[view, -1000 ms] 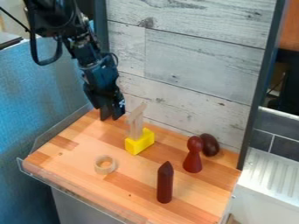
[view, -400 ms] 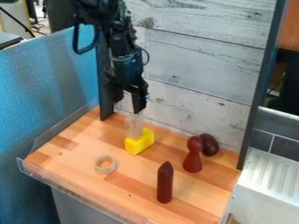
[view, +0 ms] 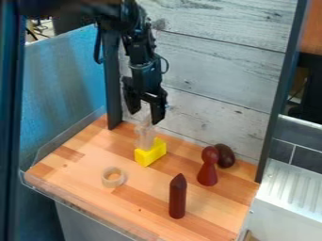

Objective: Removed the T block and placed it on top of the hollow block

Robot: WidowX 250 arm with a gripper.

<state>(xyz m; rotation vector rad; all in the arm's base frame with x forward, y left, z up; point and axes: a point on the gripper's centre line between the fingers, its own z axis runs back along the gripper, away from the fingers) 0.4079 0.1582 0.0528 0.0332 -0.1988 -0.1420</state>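
Observation:
The black gripper hangs open above the back left part of the wooden surface, its two fingers apart at the upper end of the pale T block. That T block stands upright at the yellow block, its lower end meeting the yellow top; whether it rests on it or in it I cannot tell. Part of its upper end is blurred against the wall between the fingers. The hollow block, a pale round ring, lies flat in front and to the left of the yellow block.
A dark red pointed block stands near the front. Farther right are a red pawn-shaped block and a dark egg-shaped block by the plank wall. A clear rim edges the front left.
The gripper has moved right from the back left corner to over the T block, and its fingers now show wide apart. The blocks have not moved.

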